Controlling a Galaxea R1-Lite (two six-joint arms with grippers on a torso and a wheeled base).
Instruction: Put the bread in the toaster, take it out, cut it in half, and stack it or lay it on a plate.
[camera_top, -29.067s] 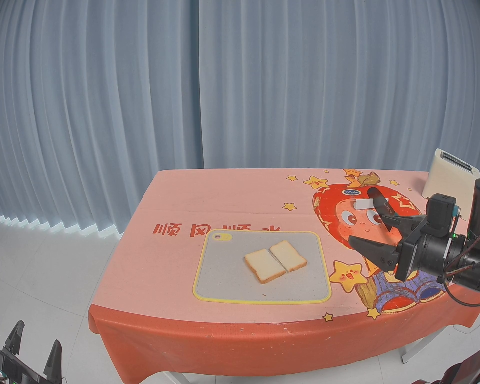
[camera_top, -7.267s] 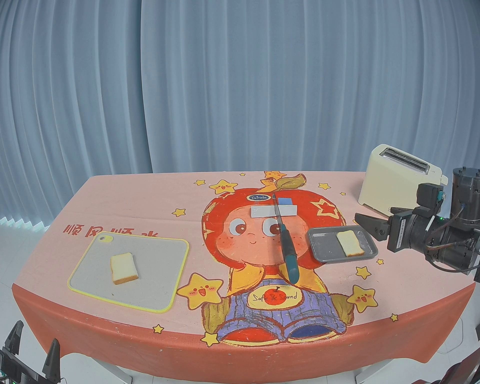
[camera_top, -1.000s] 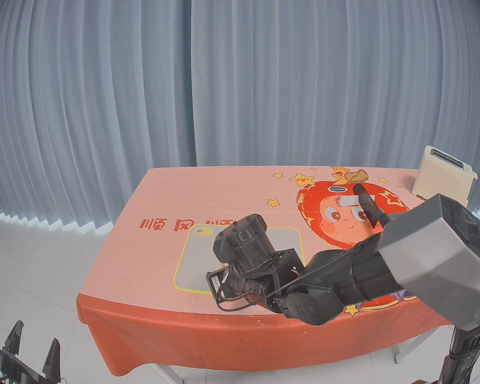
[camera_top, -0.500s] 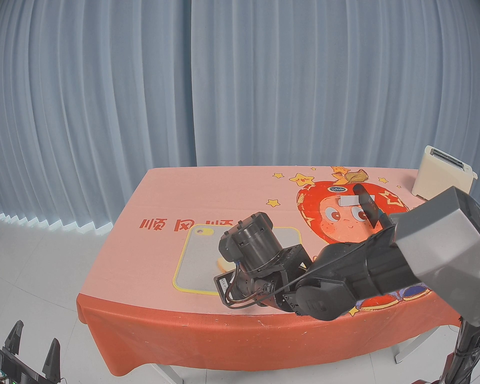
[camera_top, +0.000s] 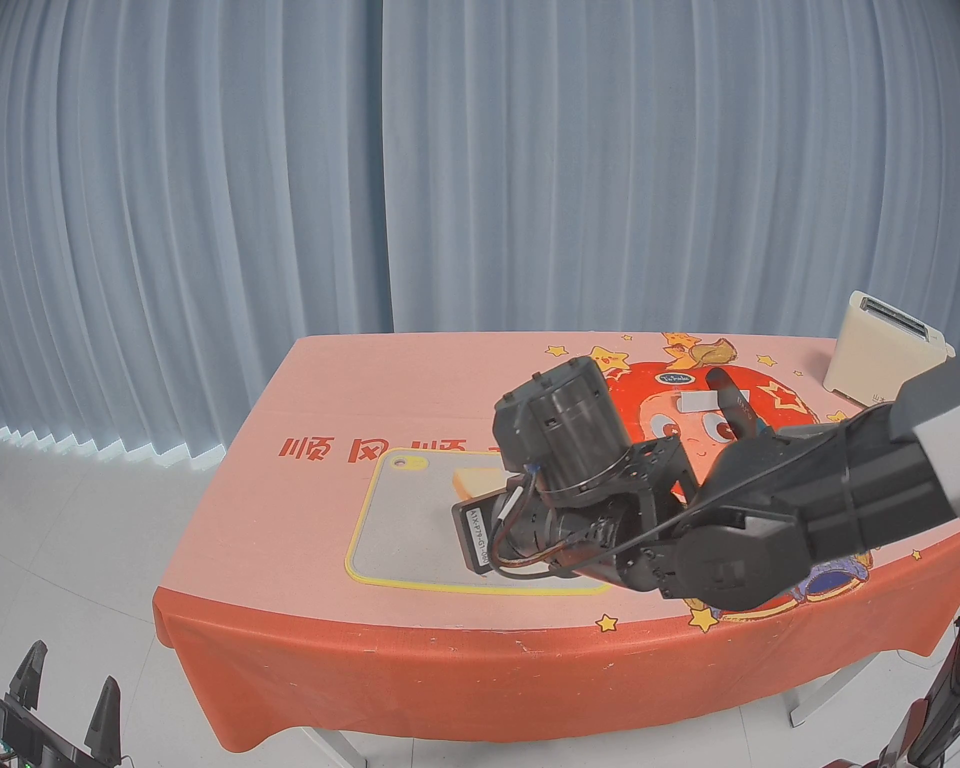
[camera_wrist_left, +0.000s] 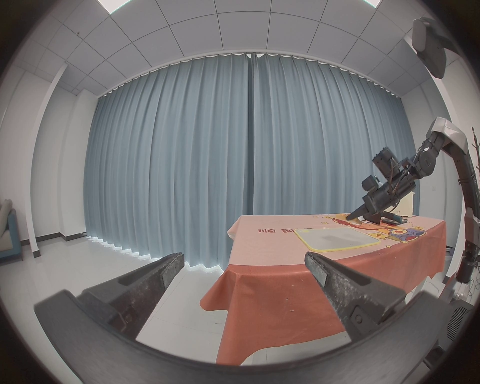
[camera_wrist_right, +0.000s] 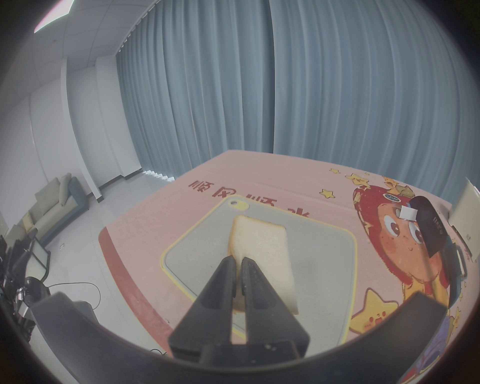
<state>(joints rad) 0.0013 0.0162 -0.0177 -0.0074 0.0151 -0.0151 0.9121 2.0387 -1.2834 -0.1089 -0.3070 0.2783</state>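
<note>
Curtained room; orange-clothed bench (camera_top: 400, 390) with a cutting board (camera_top: 405, 530).
Over that board the right pincer (camera_wrist_right: 239, 265) grips a half slice of bread (camera_wrist_right: 265, 250); the left pincer (camera_wrist_left: 244, 260) hangs open, well apart from the bench.

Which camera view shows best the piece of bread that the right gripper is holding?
The right wrist view: the bread half shows almost whole, pinched by the right gripper over the cutting board. The head view shows just a corner of it beside the arm. In the left wrist view it is too small to tell.
</note>
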